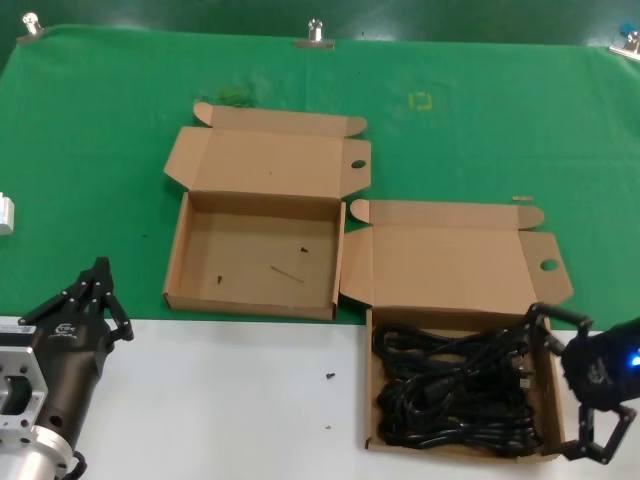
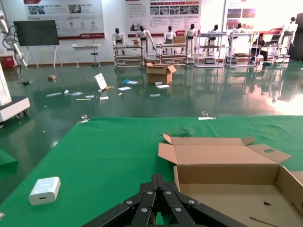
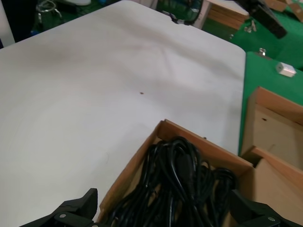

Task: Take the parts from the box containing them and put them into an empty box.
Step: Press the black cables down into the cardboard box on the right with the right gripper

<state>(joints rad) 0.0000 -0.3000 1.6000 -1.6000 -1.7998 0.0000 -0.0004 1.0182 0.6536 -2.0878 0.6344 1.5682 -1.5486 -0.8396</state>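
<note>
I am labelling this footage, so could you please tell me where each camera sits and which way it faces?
Head view: high on the robot, looking down at both boxes on the table; left pincer and right pincer show.
Left wrist view: low, facing across the mat to a hall; its fingers and the empty box show.
Right wrist view: above the cords, facing the white tabletop; spread fingers.
Shared: head and left wrist views both show the empty box.

Looks like a robotics demo hall or lab. Glossy dark green floor [image 2: 156, 97] littered with papers and an open carton [image 2: 160, 73]. Row of white humanoid robots [image 2: 168, 37] on racks at the back, printed posters [image 2: 163, 9] above, a dark display screen [image 2: 36, 32] on a stand. Up front, a table [image 1: 200, 400] half covered in clamped green cloth [image 1: 100, 120].
</note>
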